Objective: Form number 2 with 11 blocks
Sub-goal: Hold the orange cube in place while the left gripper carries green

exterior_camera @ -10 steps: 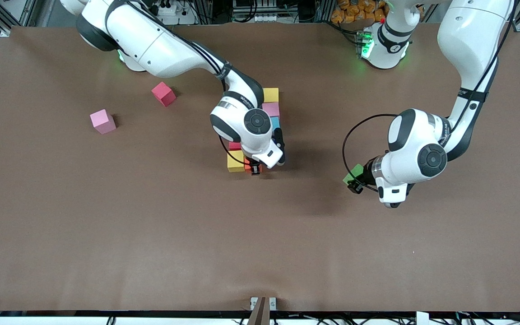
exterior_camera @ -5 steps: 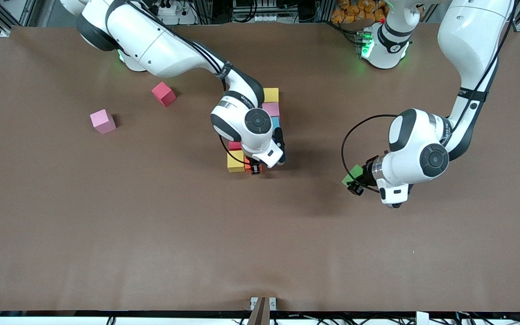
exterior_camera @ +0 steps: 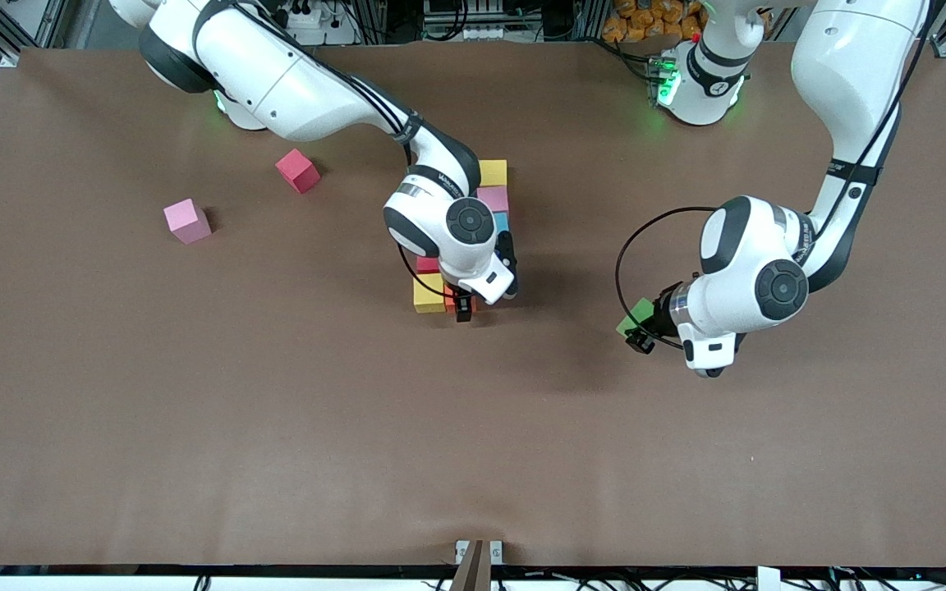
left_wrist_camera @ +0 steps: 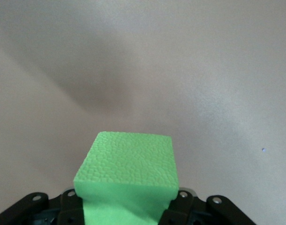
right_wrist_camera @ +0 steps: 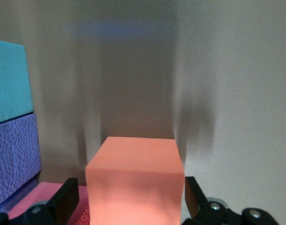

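Note:
Much of the number 2 is hidden under the right arm. Its visible cubes are a yellow one (exterior_camera: 493, 173), a pink one (exterior_camera: 493, 199), a light blue one (exterior_camera: 502, 222), a red one (exterior_camera: 427, 264), a yellow one (exterior_camera: 429, 294) and an orange block (exterior_camera: 449, 301). My right gripper (exterior_camera: 464, 310) is low over the orange block (right_wrist_camera: 135, 173), open, with a finger (right_wrist_camera: 67, 202) on each side and a small gap. My left gripper (exterior_camera: 636, 330) is shut on a green block (exterior_camera: 637, 313), held above bare table toward the left arm's end. The green block (left_wrist_camera: 128, 164) sits at the bottom centre of the left wrist view.
A loose red block (exterior_camera: 297, 170) and a loose pink block (exterior_camera: 186, 221) lie toward the right arm's end of the table. Teal (right_wrist_camera: 9, 82), purple (right_wrist_camera: 14, 154) and pink (right_wrist_camera: 63, 197) cubes sit beside the orange block in the right wrist view.
The right gripper's fingers have opened off the orange block. The left arm has shifted slightly toward the block cluster with the green block.

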Motion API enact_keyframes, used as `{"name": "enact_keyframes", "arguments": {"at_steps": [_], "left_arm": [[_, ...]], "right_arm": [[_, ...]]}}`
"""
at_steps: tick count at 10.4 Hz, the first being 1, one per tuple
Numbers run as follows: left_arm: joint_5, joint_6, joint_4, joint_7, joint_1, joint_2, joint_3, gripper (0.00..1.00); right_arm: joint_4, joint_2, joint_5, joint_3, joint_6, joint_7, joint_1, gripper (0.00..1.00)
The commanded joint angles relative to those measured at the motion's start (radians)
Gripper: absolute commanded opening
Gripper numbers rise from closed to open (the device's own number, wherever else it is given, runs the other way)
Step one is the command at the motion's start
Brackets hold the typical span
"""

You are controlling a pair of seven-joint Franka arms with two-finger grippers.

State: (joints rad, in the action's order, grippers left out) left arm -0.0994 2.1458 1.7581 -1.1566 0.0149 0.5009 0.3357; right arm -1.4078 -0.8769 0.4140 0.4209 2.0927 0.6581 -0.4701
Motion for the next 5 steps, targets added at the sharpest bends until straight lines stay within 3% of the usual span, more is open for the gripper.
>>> {"name": "enact_keyframes", "arguments": {"at_steps": [1, 5], "left_arm": [[-0.02, -0.004, -0.014, -0.012, 0.005, -0.001, -0.003, 0.0], [-0.022, -0.009, -0.012, -0.103, 0.031, -0.002, 0.008, 0.0]], "right_arm": [[0.004, 0.016, 0.015, 0.004, -0.038, -0.031, -0.002, 1.0], [0.012, 0.029, 0.003, 0.013, -0.077, -0.067, 0.001, 1.0]]}}
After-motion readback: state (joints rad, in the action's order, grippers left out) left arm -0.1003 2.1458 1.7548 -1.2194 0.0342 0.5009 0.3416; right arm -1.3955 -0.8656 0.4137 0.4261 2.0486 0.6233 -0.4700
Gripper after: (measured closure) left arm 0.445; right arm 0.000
